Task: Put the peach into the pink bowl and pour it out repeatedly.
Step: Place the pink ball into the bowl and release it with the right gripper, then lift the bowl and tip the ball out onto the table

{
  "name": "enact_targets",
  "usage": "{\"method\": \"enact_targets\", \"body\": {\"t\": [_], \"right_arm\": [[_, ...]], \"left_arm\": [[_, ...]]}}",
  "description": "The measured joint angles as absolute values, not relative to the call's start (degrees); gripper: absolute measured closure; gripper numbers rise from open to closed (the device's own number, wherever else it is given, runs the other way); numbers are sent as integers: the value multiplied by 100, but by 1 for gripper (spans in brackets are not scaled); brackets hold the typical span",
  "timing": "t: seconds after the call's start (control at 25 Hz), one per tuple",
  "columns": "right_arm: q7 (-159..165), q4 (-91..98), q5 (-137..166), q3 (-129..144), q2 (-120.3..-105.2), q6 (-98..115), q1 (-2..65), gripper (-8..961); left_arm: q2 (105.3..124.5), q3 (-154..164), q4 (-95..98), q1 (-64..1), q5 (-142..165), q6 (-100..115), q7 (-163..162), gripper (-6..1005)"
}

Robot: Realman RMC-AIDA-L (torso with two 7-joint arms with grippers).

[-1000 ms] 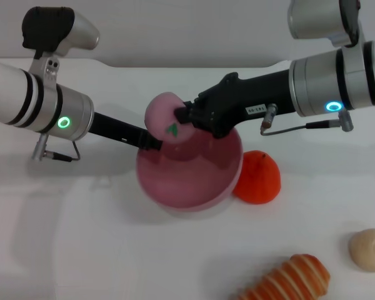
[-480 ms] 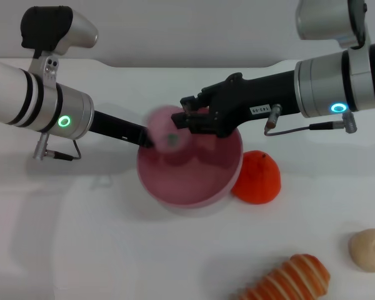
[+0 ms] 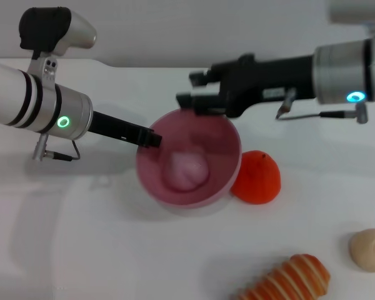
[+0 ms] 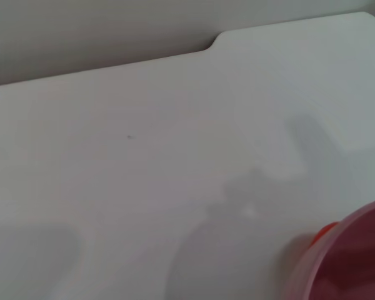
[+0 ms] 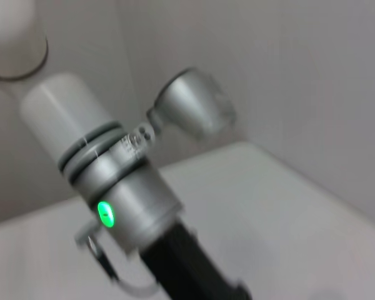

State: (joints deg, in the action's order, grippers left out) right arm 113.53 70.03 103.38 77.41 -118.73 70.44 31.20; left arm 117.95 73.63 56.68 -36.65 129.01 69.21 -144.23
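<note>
So the peach (image 3: 187, 170) is sitting down inside the pink bowl (image 3: 222, 134), blurry but clearly in there, nothing touching it. Left gripper (image 3: 151, 138) is clamped on the bowl's rim on the left side, holding it on the table (image 3: 81, 237). Right gripper (image 3: 194, 97) hangs just above the bowl's far rim, fingers spread apart and empty. An orange fruit (image 3: 257, 178) sits touching the bowl's right side, and a striped bread (image 3: 287, 280) and beige lump (image 3: 369, 249) lie well apart near the front right.
</note>
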Motion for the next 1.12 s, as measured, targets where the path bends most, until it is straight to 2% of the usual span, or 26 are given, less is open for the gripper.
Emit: {"method": "enact_targets", "body": {"t": [0.28, 0.44, 0.72, 1.12], "right_arm": [[8728, 6716, 7377, 7198, -11879, 7250, 2191, 455], [6132, 5567, 4521, 7186, -11895, 7722, 1675, 457], [3990, 3483, 1780, 7071, -11879, 9042, 1642, 461], [3882, 2867, 1464, 6476, -11855, 9128, 1523, 467]], "left_arm": [[11795, 7353, 5669, -3658, 12902, 6857, -14393, 948], [11797, 7356, 5669, -3654, 12903, 6784, -14394, 948], [11817, 7469, 5672, -3579, 12452, 6281, -14212, 948], [11843, 9040, 5714, -3434, 9341, 4942, -11586, 948]]}}
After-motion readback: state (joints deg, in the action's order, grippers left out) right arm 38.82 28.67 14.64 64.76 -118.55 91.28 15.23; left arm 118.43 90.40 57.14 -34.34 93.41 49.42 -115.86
